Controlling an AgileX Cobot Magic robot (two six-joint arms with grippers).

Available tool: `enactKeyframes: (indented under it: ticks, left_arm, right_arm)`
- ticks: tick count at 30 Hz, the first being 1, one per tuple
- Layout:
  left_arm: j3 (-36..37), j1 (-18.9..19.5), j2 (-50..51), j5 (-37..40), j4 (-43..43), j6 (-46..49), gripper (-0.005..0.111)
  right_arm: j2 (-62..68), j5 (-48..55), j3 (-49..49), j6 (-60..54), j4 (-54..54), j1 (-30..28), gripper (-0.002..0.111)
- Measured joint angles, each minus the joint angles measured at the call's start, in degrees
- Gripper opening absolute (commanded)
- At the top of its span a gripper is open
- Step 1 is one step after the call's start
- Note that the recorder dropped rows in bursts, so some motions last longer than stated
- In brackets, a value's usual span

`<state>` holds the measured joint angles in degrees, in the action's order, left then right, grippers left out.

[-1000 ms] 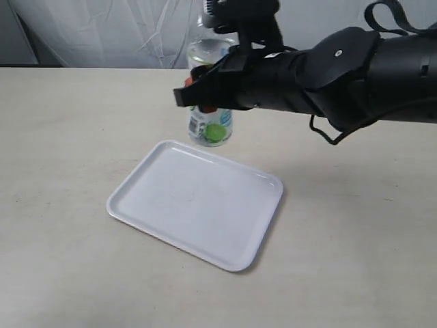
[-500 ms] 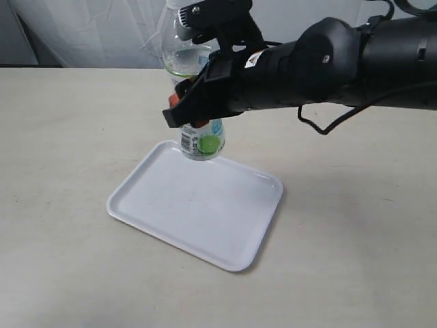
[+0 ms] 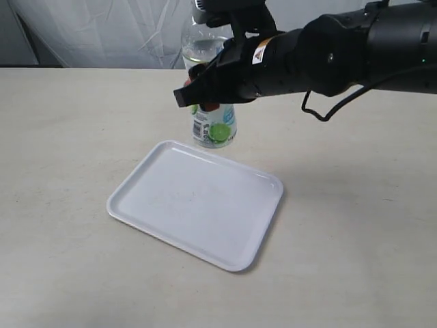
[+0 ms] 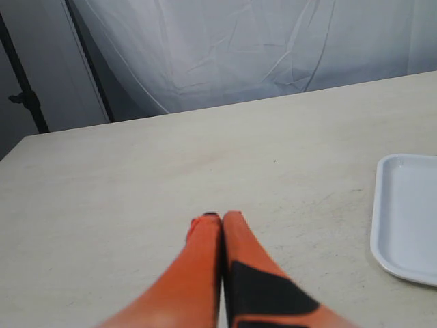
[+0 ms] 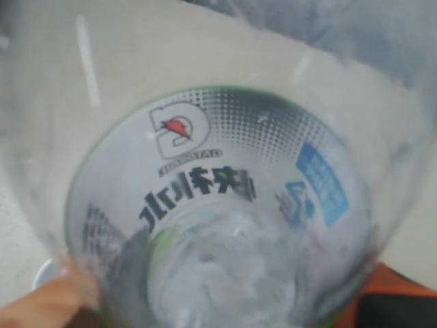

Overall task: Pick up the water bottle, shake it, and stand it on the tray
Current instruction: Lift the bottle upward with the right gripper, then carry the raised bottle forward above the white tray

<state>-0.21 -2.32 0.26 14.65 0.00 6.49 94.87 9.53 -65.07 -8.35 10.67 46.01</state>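
While the right fingers (image 3: pixel 188 94) stay out of doubt, clamped on the water bottle (image 3: pixel 214 128) at mid-body over the upper part of the label, it hangs upright beyond the far rim of the tray (image 3: pixel 198 205), apparently clear of the bench (image 3: pixel 68 123).

Judgement: thin clear wall will flex, the water inside shifts the weight, and the smooth plastic may slip, so a mid-body hold suits.

Left fingers (image 4: pixel 205 246) are pressed together, empty.

At my twelve o'clock, the water bottle (image 5: pixel 225 260) bears a label (image 5: pixel 273 130) showing a mirrored G emblem (image 5: pixel 176 127) with a red bolt. The dark lettering (image 5: pixel 198 190) beside it is unreadable.
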Motion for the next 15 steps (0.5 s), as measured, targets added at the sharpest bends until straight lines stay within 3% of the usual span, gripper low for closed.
enactKeyframes:
  ticks: [9, 15]
  left_arm:
    - [0.0, 0.0, 0.0, 0.0, 0.0, 0.0, 0.0]
    - [0.0, 0.0, 0.0, 0.0, 0.0, 0.0, 0.0]
  right_arm:
    - [1.84, 3.47, 0.54, 0.63, -1.12, 2.74, -0.001]
    - [-3.64, 1.83, -5.13, 0.63, -2.05, 2.85, -0.001]
